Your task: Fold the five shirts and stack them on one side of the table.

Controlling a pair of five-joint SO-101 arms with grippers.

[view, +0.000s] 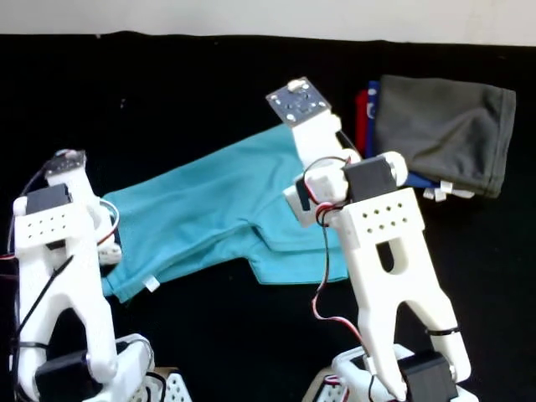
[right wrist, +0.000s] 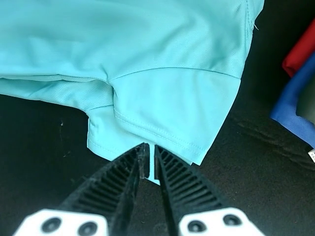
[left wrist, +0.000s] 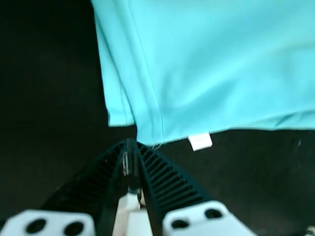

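A teal shirt (view: 218,209) lies spread across the middle of the black table, one sleeve pointing toward the front. My left gripper (left wrist: 130,145) is at the shirt's left hem corner (left wrist: 142,130), shut and empty with its tips at the very edge beside a white tag (left wrist: 200,141). My right gripper (right wrist: 149,156) is shut and empty above the hem of the teal sleeve (right wrist: 167,113), and a sliver of cloth shows between its fingers. In the high view the left arm (view: 59,251) stands at the shirt's left end and the right arm (view: 368,209) over its right part.
At the back right lies a stack of folded shirts: grey (view: 444,130) on top, blue (view: 371,109) and red (view: 361,117) edges under it. The same blue (right wrist: 295,105) and red (right wrist: 300,49) edges lie close beside the sleeve. Bare table surrounds the teal shirt.
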